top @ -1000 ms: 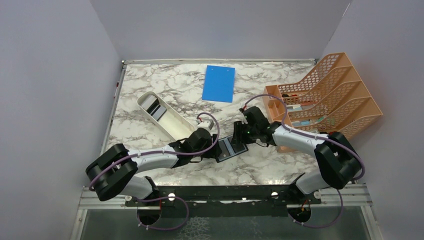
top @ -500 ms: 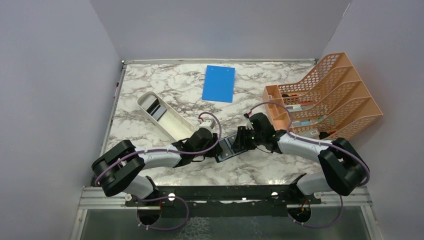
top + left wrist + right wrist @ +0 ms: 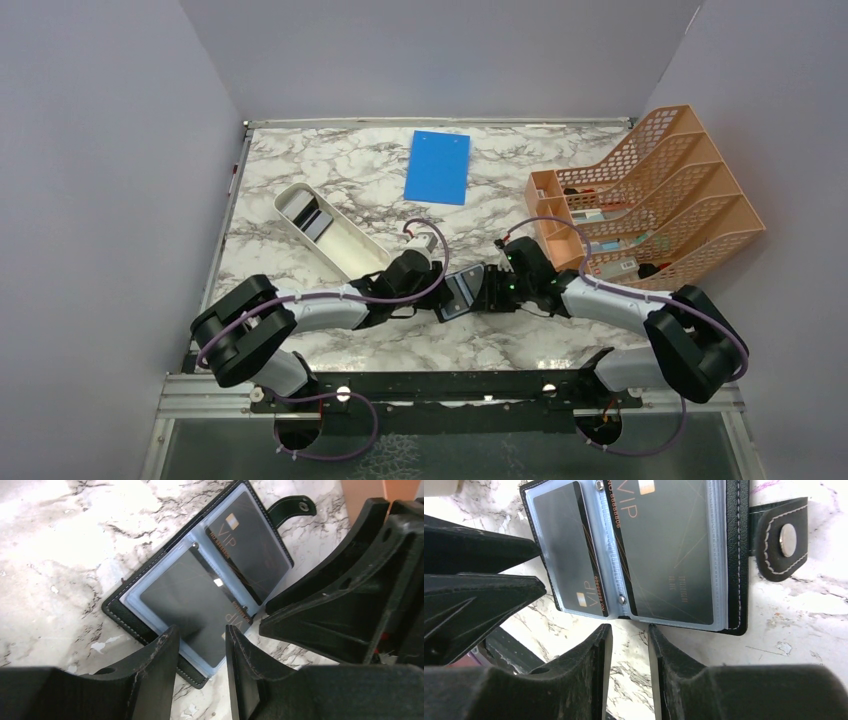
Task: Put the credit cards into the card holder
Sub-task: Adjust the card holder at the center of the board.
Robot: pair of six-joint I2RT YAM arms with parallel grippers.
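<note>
On the marble table (image 3: pixel 300 190), both arms meet at the near middle. The left gripper (image 3: pixel 200 630) hovers part-open at the left edge of the card holder (image 3: pixel 462 292), clasping nothing. The right gripper (image 3: pixel 628 627) is just as slack on the right. The holder lies spread flat between them, with dark credit cards (image 3: pixel 664 555) tucked in its sleeves.

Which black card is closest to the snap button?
The VIP card in the card holder's pocket beside the snap tab; the other card lies on the other side of the fold.
</note>
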